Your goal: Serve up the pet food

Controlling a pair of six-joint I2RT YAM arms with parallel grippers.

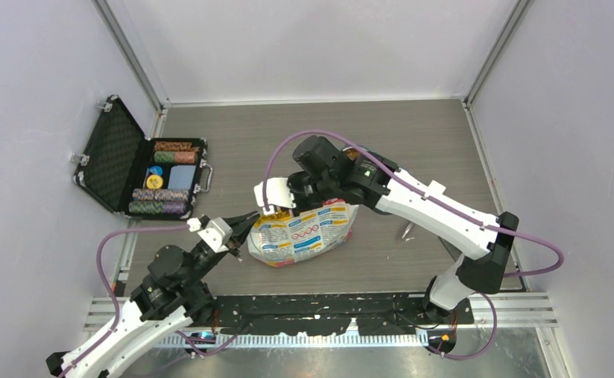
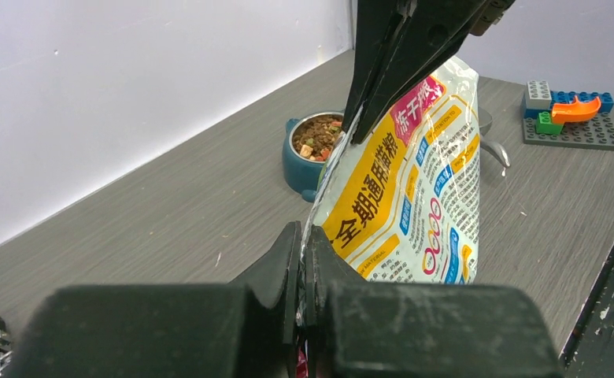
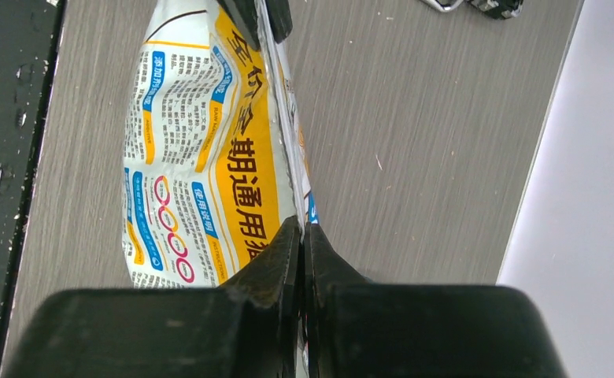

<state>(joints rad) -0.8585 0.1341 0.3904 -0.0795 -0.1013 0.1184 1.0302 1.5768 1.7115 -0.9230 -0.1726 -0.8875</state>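
Note:
The pet food bag [image 1: 308, 232], white and yellow with printed text, stands in the middle of the table, held at two points on its top edge. My left gripper [image 1: 245, 228] is shut on the bag's left end, also in the left wrist view [image 2: 302, 236] on the bag [image 2: 414, 197]. My right gripper [image 1: 276, 206] is shut on the edge farther along, also in the right wrist view [image 3: 301, 232] on the bag [image 3: 201, 181]. A teal bowl [image 2: 300, 167] behind the bag holds brown kibble, the pet food [image 2: 318, 135]. A metal scoop [image 2: 493, 146] lies to the bag's right.
An open black case of poker chips [image 1: 142, 169] sits at the left wall. A grey plate with coloured toy bricks [image 2: 571, 118] lies beyond the scoop. The scoop also shows in the top view [image 1: 407, 230]. The black table edge [image 2: 611, 260] runs along the near side.

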